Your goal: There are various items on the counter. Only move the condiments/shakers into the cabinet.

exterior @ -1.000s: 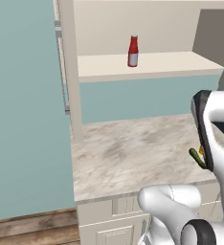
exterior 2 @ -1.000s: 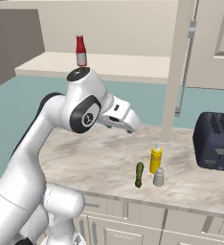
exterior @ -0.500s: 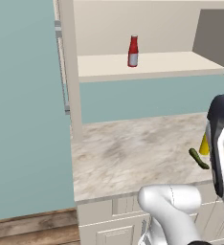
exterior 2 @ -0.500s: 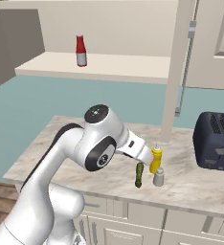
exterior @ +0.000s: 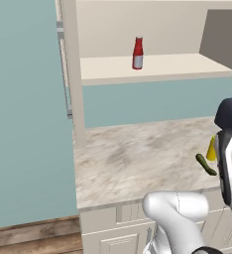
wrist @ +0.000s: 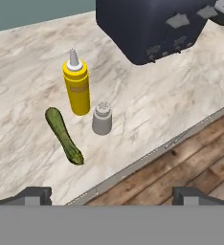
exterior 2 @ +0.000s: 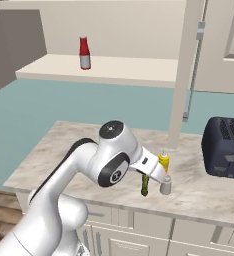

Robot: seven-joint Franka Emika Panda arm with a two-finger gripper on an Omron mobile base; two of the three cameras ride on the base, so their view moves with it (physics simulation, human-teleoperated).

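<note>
The small red bottle [exterior: 137, 53] [exterior 2: 84, 52] stands upright on the cabinet's cream shelf [exterior: 172, 67] [exterior 2: 124, 70]. On the marbled counter [exterior: 133, 158] [wrist: 147, 110], near its front edge, the yellow squeeze bottle [wrist: 77, 86] [exterior 2: 163, 160] and the short grey shaker [wrist: 102, 117] [exterior 2: 165, 186] stand close together. The dark green vegetable [wrist: 63, 135] [exterior: 205, 164] [exterior 2: 144, 185] lies beside them. My gripper [wrist: 112, 195] hangs above these items, open, with nothing between its fingertips [wrist: 35, 194].
A dark toaster [exterior 2: 226, 147] [wrist: 152, 26] sits on the counter just beyond the bottles. The cabinet's tall open door hangs above the counter, and its other, greyish-brown door [exterior: 222, 37] stands swung open. Wooden floor [wrist: 195, 162] lies below the counter's edge.
My arm has swung down from shelf height to hang over the yellow bottle, shaker and vegetable on the counter. The jaws stayed open. The red bottle has not moved.
</note>
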